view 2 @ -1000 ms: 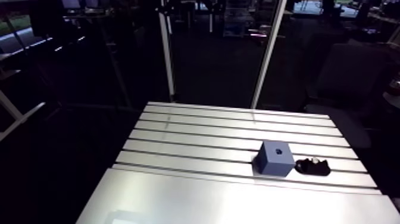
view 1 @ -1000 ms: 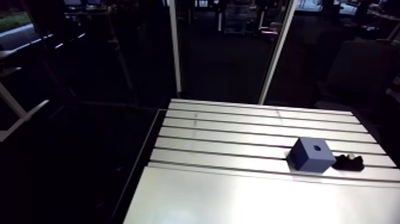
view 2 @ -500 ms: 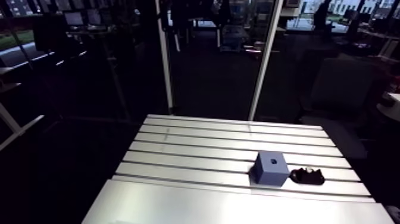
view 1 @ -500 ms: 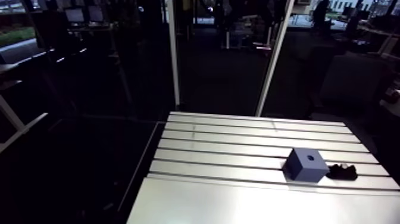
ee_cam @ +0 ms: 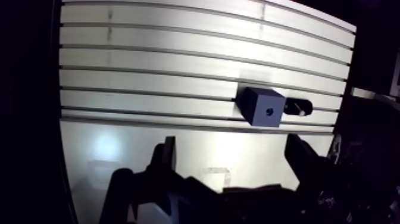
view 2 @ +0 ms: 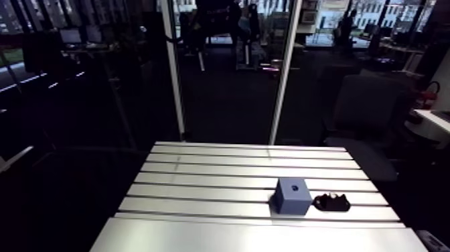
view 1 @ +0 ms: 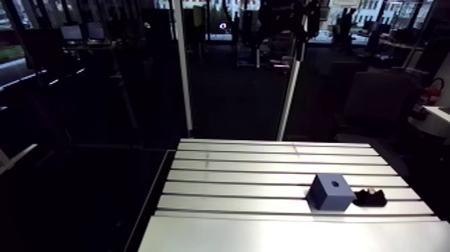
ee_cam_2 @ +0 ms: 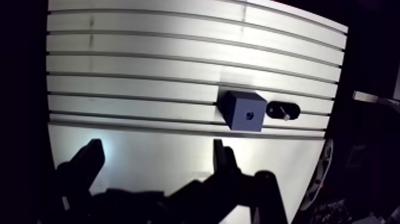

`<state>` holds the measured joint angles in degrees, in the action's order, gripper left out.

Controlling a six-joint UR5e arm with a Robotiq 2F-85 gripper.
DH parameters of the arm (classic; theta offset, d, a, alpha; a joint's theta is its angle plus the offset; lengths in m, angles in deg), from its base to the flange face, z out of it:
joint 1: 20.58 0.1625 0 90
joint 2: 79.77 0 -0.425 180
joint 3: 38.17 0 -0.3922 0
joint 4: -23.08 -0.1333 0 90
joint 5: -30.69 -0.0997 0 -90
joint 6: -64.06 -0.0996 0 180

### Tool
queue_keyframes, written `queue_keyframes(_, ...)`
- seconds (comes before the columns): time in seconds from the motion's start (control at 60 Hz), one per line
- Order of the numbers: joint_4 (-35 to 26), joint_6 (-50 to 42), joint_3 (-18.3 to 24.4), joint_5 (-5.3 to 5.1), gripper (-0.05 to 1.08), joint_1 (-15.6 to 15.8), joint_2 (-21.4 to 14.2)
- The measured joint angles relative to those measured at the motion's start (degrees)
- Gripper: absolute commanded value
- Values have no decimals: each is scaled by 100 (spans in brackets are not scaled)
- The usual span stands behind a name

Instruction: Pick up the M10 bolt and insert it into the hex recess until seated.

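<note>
A dark blue block (view 1: 330,192) with a small recess in its top face stands on the slotted aluminium table (view 1: 254,167), toward its right side. Right beside it lies a small black holder (view 1: 370,197) carrying the bolt (ee_cam: 302,111), whose pale end shows. In the wrist view the block (ee_cam: 260,106) and the bolt lie well ahead of my gripper (ee_cam: 232,155), which hangs high above the table. Its two dark fingers (ee_cam: 163,156) stand wide apart with nothing between them. The gripper shows at the top edge of the arm view.
The table's near part is a smooth plate (view 1: 288,234) without slots. Two pale upright posts (view 1: 181,67) rise behind the table's far edge. The table drops off into dark floor on the left.
The whole arm view has shifted: the camera has risen and tilted, so table, block and holder sit lower and smaller. The block and holder keep their places on the table.
</note>
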<state>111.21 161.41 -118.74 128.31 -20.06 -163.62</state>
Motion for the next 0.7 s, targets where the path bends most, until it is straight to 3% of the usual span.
queue_keyframes(0.383, 8, 109, -53, 167, 1, -246, -12)
queue_keyframes(0.7, 99, 146, -496, 197, 1, -637, -145)
